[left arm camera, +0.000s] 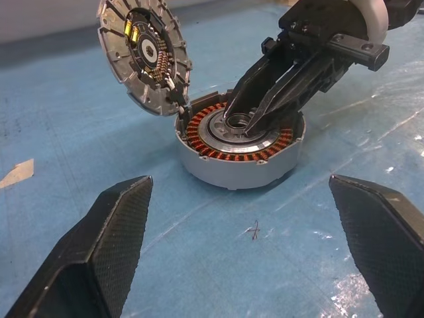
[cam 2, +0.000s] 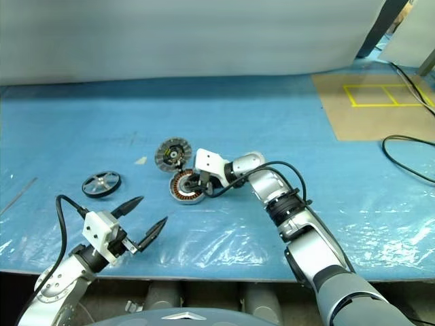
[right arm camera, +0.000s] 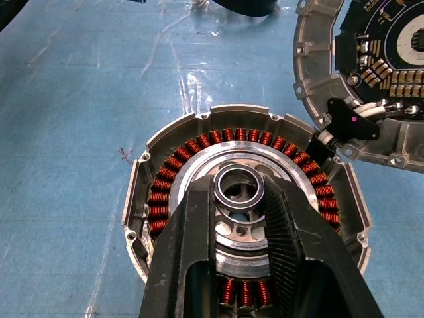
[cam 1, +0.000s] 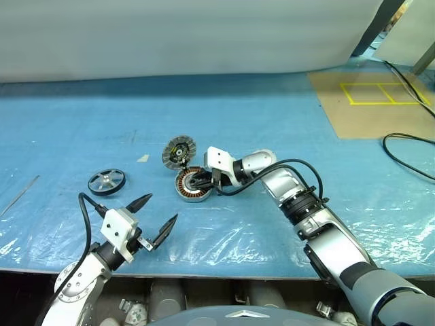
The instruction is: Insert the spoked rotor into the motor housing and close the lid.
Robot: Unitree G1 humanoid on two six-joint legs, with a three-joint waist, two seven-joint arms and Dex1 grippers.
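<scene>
Three parts on your blue table (cam 1: 285, 115), left to right:
Spoked rotor (cam 1: 107, 182): flat, far left, untouched.
Left gripper (cam 1: 151, 217): jaws wide apart, empty.
Lid (cam 1: 179, 151): tilted up, hinged beside housing.
Motor housing (cam 1: 192, 185): open.
Right gripper (right arm camera: 242, 202): fingers pinching the housing's central hub ring.

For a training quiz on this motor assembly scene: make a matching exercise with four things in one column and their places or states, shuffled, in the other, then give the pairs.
Things:
1. spoked rotor
2. motor housing
3. lid
4. left gripper

States:
A. tilted up, open, at the housing's edge
B. fingers spread wide, holding nothing
C. lying flat and alone on the blue sheet
D. the right gripper clamped on its silver central ring

Pairs: 1-C, 2-D, 3-A, 4-B
</scene>
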